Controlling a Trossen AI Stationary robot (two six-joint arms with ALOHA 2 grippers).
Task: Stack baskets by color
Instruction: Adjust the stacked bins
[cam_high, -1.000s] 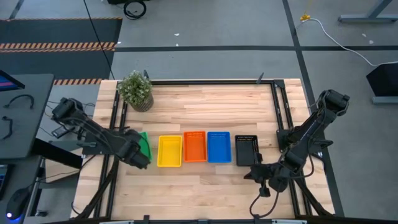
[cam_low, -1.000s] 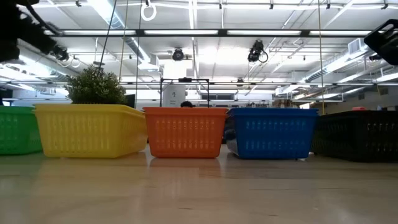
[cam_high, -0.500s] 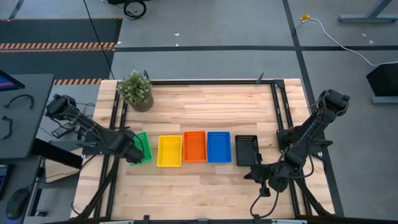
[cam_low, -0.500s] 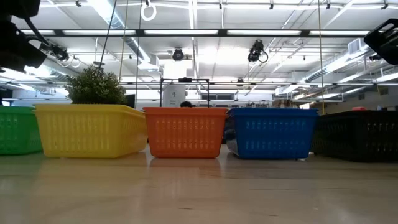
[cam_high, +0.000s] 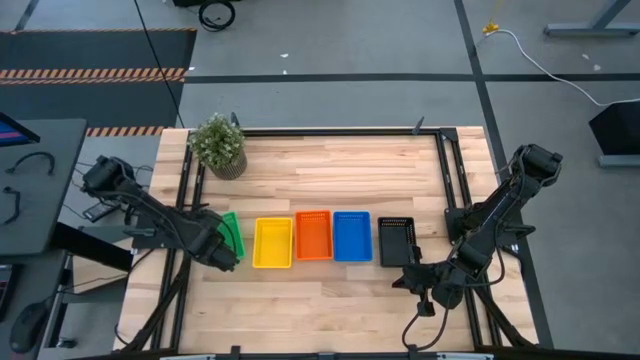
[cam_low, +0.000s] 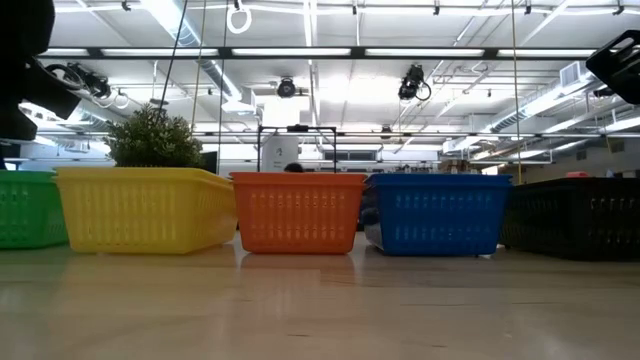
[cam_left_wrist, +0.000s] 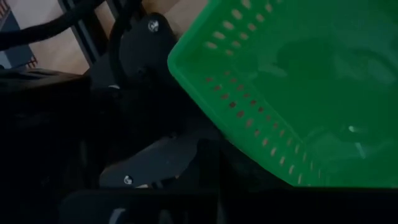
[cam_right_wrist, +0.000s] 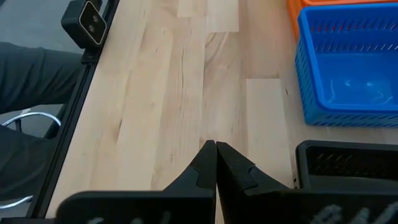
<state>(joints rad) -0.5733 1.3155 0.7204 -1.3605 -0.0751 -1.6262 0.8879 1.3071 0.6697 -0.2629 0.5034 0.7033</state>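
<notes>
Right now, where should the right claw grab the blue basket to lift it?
Pinch the near short rim of the blue basket from above. It sits upright and open, with the orange basket close alongside, so the long walls are crowded. The shut right claw would probably need opening first.

The five baskets (cam_high: 313, 238) stand in one row across the middle of the table (cam_high: 330, 170), close together, with only narrow gaps between them. Behind the row the wood is free, except the potted plant (cam_high: 219, 145) at the far left corner. The near strip is free too.
</notes>
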